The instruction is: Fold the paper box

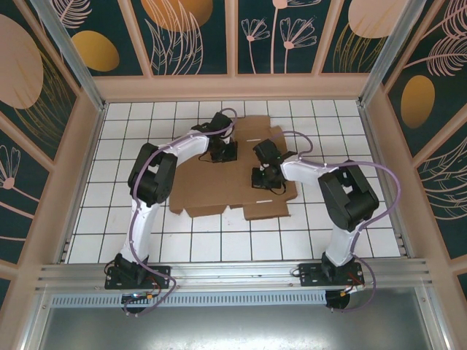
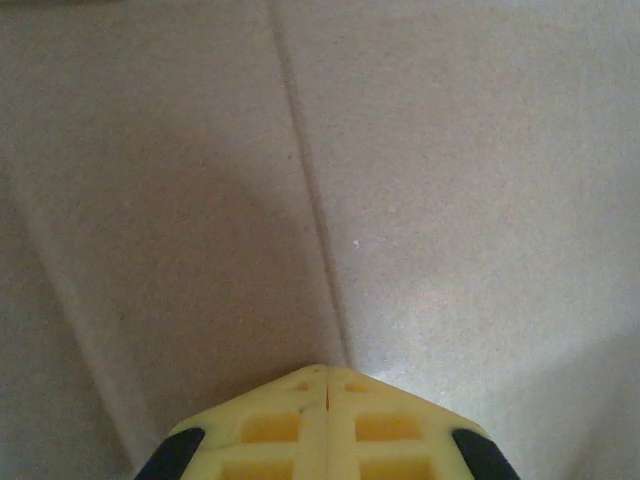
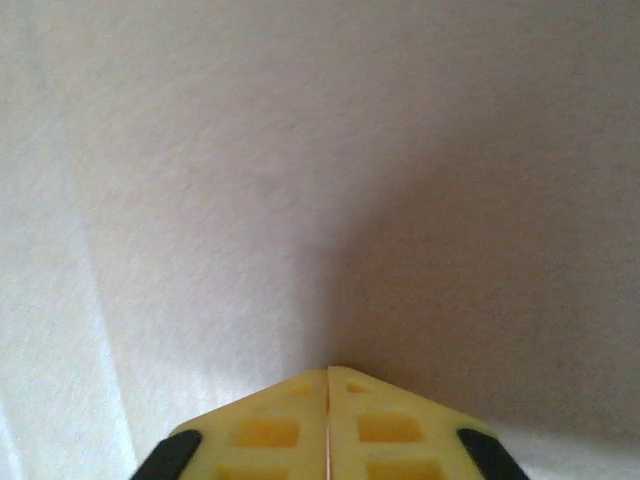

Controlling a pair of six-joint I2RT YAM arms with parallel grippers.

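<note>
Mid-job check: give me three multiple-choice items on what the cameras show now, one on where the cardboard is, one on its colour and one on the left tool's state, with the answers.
1. Where is the paper box?
A. flat on the tiled table, beneath both tools
B. held up in the air
C. hanging off the table's near edge

2. What colour is it?
A. white
B. blue
C. brown

3. How does the left tool stand?
A. fingers spread wide
B. fingers pressed together
C. clamped on a raised flap

Answers:
1 A: the top view shows the sheet spread on the tiles, with the left tool and the right tool over it.
2 C: it is plain brown cardboard against white tiles.
3 B: the left wrist view shows the yellow fingers meeting with nothing between them.
</note>
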